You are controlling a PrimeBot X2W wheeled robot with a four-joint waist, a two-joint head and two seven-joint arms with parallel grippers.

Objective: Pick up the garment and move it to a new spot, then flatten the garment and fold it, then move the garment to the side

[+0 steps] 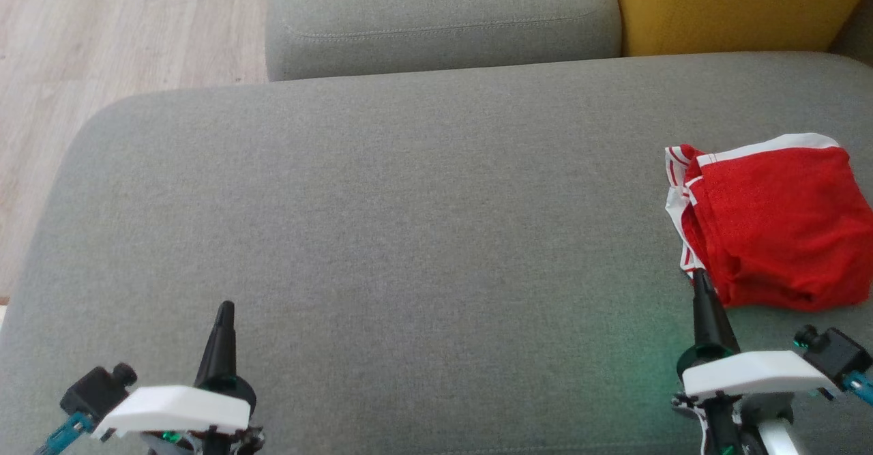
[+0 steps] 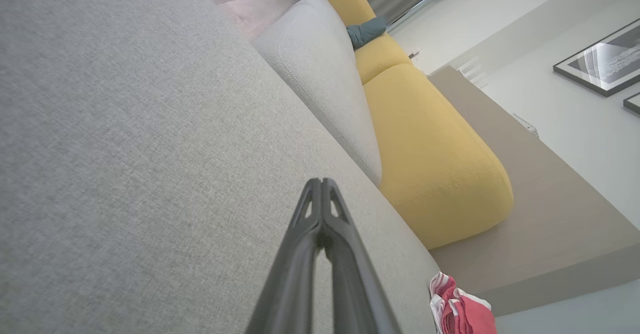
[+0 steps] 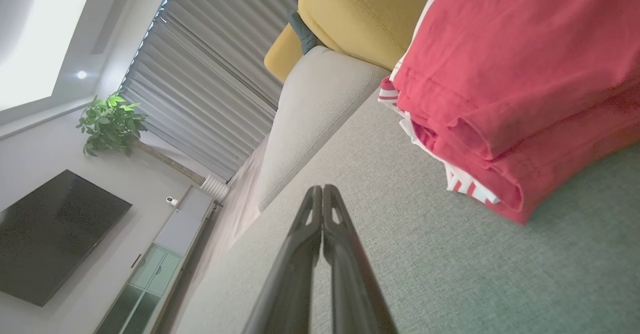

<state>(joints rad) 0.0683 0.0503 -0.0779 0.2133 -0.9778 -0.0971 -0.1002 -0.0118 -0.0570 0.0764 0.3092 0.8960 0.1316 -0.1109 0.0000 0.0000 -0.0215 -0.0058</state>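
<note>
**Item 1.** Folded red fabric garment with white striped trim (image 1: 777,230): lies in a compact bundle at the right side of the large grey woven seat cushion (image 1: 409,223), trim edges facing left.

**Item 2.** Right end effector (image 1: 702,281): two dark fingers pressed together, clenched on nothing. Its tip is just beside the garment's near left corner; the right wrist view shows it (image 3: 322,189) over bare cushion, with the garment (image 3: 515,73) to its right.

**Item 3.** Left end effector (image 1: 224,312): fingers likewise clenched and empty, at the near left of the cushion, well apart from the garment.

**Item 4.** Surroundings: smaller grey cushion (image 1: 436,11) on the far side, yellow cushion (image 1: 723,5) at far right, pale wood floor (image 1: 102,32) at far left.
</note>
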